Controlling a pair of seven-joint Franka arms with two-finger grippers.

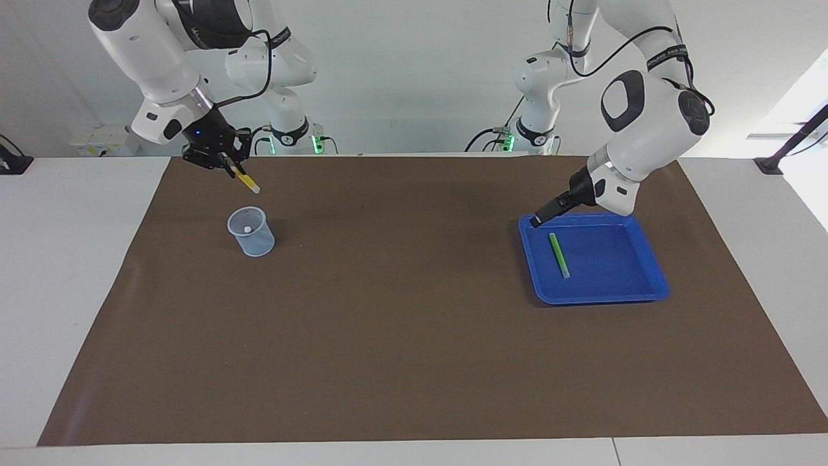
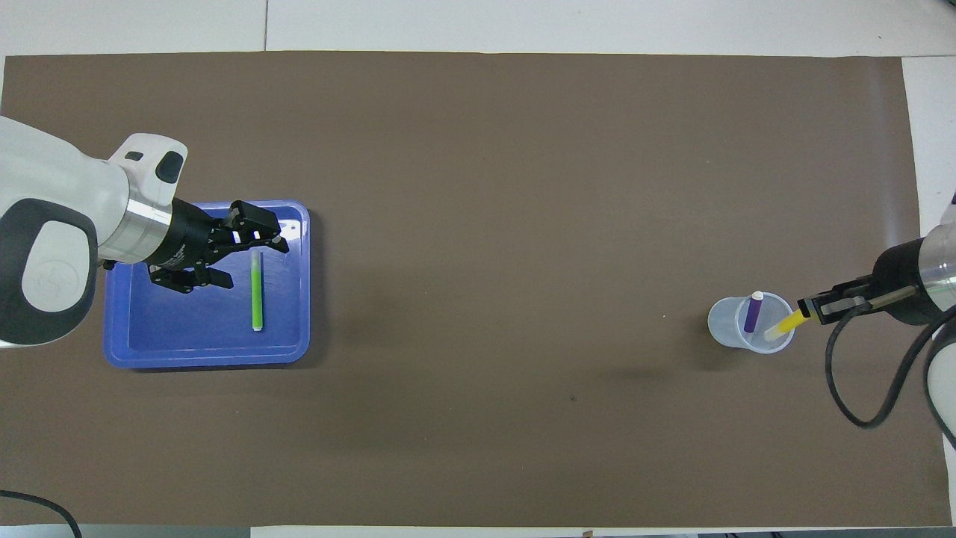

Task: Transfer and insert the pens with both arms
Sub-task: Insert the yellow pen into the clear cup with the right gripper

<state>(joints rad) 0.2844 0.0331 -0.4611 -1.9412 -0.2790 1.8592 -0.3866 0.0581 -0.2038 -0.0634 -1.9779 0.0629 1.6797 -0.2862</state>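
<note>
— What's on the table (image 1: 77,272)?
— A brown mat (image 1: 414,336) covers most of it. On the mat, a blue tray (image 1: 637,291) sits toward the left arm's end and a clear cup (image 1: 251,232) toward the right arm's end.

— And the arms?
— The left gripper (image 2: 246,258) hangs over the tray, fingers spread wide, holding nothing. The right gripper (image 1: 228,160) is up in the air by the cup, pinching the yellow pen (image 1: 247,182), which slants down toward the cup.

— The other pens?
— The green pen (image 1: 559,254) lies flat in the tray, just beside the left gripper. The purple pen (image 2: 752,313) stands in the cup.
</note>
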